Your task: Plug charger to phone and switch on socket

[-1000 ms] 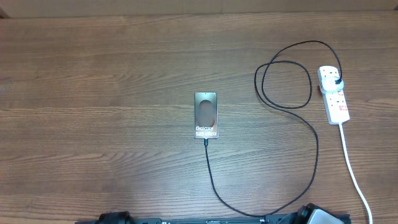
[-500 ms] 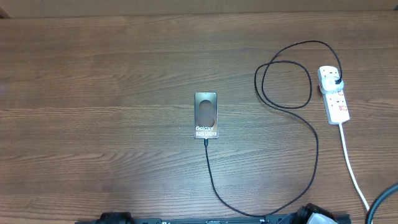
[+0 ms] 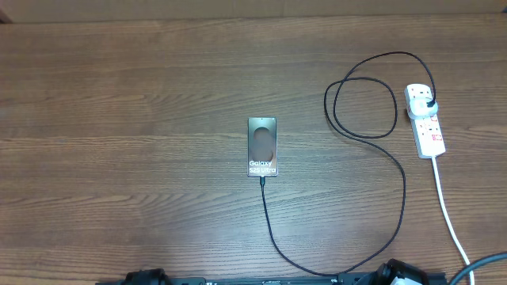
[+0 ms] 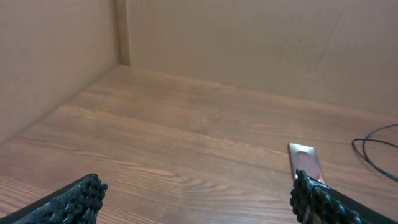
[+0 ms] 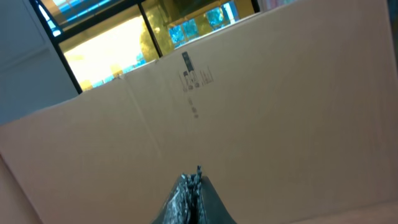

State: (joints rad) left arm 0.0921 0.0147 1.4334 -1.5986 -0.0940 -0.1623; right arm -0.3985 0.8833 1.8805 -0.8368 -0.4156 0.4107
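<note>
The phone (image 3: 262,146) lies flat mid-table with its "Galaxy S25 Ultra" text up; it also shows in the left wrist view (image 4: 304,160). The charger cable (image 3: 400,202) runs from the phone's near edge, loops right and ends in a black plug (image 3: 428,104) seated in the socket (image 3: 426,120), a white power strip at the right. My left gripper (image 4: 198,198) is open and empty, high over the table left of the phone. My right gripper (image 5: 194,186) is shut and empty, pointing up at a cardboard wall.
The strip's white cord (image 3: 447,214) runs toward the table's near right edge. Cardboard walls (image 4: 249,43) stand round the table at the back and left. Both arm bases sit at the near edge.
A dark arm cable at the bottom right corner of the overhead view has shifted lower. The phone, the charger and the socket have not moved.
</note>
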